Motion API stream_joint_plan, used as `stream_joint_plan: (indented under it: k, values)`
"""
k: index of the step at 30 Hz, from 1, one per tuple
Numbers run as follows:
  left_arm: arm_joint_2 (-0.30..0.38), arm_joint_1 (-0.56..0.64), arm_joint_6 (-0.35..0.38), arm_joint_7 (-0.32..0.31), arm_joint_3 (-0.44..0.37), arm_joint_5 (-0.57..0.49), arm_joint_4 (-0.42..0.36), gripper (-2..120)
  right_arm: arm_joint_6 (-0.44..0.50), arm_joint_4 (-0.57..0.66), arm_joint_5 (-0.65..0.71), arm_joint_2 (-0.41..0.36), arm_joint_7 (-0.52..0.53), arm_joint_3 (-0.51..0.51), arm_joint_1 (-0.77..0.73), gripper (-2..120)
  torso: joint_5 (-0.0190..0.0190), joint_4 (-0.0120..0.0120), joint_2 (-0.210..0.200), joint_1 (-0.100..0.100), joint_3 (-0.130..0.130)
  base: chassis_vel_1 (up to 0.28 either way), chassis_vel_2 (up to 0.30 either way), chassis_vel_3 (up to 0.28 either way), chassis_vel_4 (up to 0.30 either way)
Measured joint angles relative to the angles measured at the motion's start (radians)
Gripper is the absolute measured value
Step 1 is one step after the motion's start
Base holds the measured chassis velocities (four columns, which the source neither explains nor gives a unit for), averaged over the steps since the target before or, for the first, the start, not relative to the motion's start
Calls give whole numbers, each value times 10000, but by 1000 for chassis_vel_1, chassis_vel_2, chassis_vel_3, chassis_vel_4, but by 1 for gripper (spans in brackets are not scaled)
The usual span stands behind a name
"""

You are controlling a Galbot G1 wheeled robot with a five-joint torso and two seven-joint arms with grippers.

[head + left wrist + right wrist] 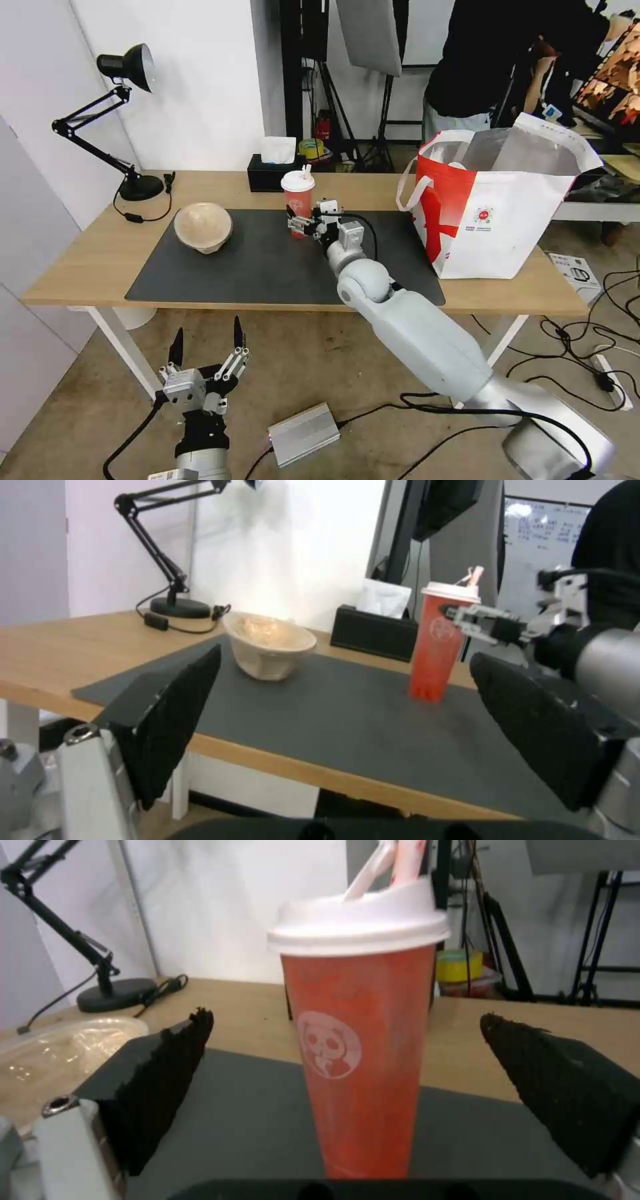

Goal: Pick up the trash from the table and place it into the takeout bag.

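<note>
So the right gripper (298, 223) is spread wide around the red drink cup (298, 200), which stands upright on the dark grey mat (267, 267), fingers not touching it. Left gripper (207, 343) is held open in front of the table (80, 260). Takeout bag (493, 220) sits at the table's right end.

tall red cup (298, 194) upright on grey mat, beige bowl (203, 227) tilted left of it, takeout bag (497, 207) open at right

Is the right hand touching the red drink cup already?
Apart. The right wrist view shows the open right hand with a clear gap from each finger to the red drink cup.
</note>
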Motion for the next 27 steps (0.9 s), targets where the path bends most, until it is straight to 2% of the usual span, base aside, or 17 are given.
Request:
stream_joint_plan:
  k: [14, 27]
  values:
    - [1, 125, -43, -15, 3, -8, -38, 100, 420, -1646, -279, 755, -478, 7, 404, 100, 1, 0, 0, 0, 0, 0, 0, 0, 0]
    - [0, 153, -57, -13, 5, -8, -93, 100, 494, -2389, -304, 1201, -698, 111, 788, 100, 0, 0, 1, 1, -1, 0, 0, 0, 0]
